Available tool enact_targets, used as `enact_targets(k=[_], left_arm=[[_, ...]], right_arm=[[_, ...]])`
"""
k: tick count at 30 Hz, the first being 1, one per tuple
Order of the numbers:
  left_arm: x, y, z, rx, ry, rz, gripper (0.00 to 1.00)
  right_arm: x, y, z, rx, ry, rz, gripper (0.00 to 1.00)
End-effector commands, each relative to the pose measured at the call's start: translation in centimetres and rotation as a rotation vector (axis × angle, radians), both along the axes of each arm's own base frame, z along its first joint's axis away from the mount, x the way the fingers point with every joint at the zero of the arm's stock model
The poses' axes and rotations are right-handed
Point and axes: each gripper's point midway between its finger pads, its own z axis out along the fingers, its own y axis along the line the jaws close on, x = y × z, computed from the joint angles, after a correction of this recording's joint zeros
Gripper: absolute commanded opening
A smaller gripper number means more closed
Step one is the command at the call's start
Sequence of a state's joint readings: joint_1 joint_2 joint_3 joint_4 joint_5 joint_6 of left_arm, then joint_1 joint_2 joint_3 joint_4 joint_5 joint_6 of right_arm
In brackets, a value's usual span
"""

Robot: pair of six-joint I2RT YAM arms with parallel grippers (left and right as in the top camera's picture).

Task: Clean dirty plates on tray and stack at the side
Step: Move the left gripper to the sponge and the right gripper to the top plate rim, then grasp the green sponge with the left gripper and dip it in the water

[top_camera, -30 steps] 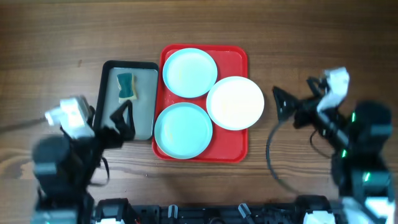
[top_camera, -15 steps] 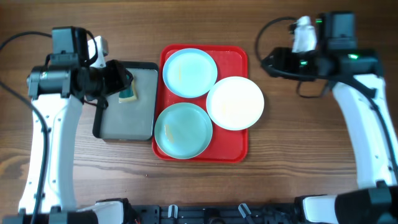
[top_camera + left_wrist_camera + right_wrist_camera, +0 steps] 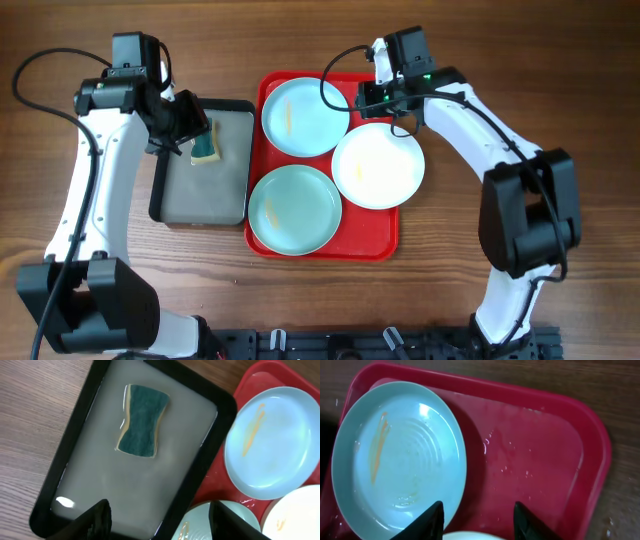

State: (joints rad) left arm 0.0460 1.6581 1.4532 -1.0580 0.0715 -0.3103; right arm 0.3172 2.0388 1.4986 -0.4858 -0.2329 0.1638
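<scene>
So, nothing cleaned yet: three plates (image 3: 294,209) lay on red tray (image 3: 378,238), mid-worktop toward far edge, orange smears visible, no stack beside. Left gripper (image 3: 157,510) spread above grey tray (image 3: 205,195) with sponge (image 3: 142,421); right gripper (image 3: 477,515) spread above red tray.

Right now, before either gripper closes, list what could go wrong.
1. The white plate overhangs the red tray's right rim; a nudge from the right gripper could tip it onto the table.
2. Droplets lie on the tray beside the far mint plate; a wet rim might slip when gripped.
3. The sponge lies in a black-rimmed tray that looks wet; the open left gripper may drip water lifting it.
</scene>
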Motion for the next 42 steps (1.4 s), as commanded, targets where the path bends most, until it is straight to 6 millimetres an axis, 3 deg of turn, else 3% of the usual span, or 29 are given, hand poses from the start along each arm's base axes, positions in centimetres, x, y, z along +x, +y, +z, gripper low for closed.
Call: enact_targets(k=[1,7,12,21,23,24,31,37,42], left_arm=[[0.8,0.2,-0.4,0.017,-0.001,0.014,0.59],[0.9,0.3,-0.5,0.017,-0.001,0.014,0.59],[0.9,0.2,-0.5,0.016,0.0,0.014,0.59],[0.9,0.2,-0.5,0.016,0.0,0.014,0.59],[0.9,0.2,-0.5,0.016,0.0,0.014,0.59],[0.9,0.2,-0.5,0.016,0.0,0.014,0.59],[0.5,0.2,-0.7,0.016,0.019,0.014,0.59],[0.5,0.2,-0.7,0.017,0.018,0.014,0.6],[0.5,1.5,-0.6,0.084,0.016,0.036,0.6]], right_arm=[[0.5,2.2,-1.5,0.035,-0.008,0.049,0.41],[0.5,4.2,-3.5,0.031,-0.018,0.082,0.34],[1.0,2.8,-5.7,-0.086,-0.038,0.027,0.27],[0.6,2.6,-6.3,-0.071,-0.008,-0.017,0.21],[0.6,2.6,-6.3,-0.071,-0.009,-0.017,0.06],[0.8,2.7,-6.2,-0.069,-0.015,-0.017,0.04],[1.7,0.1,-5.0,-0.136,-0.04,-0.085,0.04],[1.0,0.0,-5.1,-0.139,-0.014,-0.078,0.04],[0.7,-0.1,-5.3,-0.144,0.002,-0.08,0.04]])
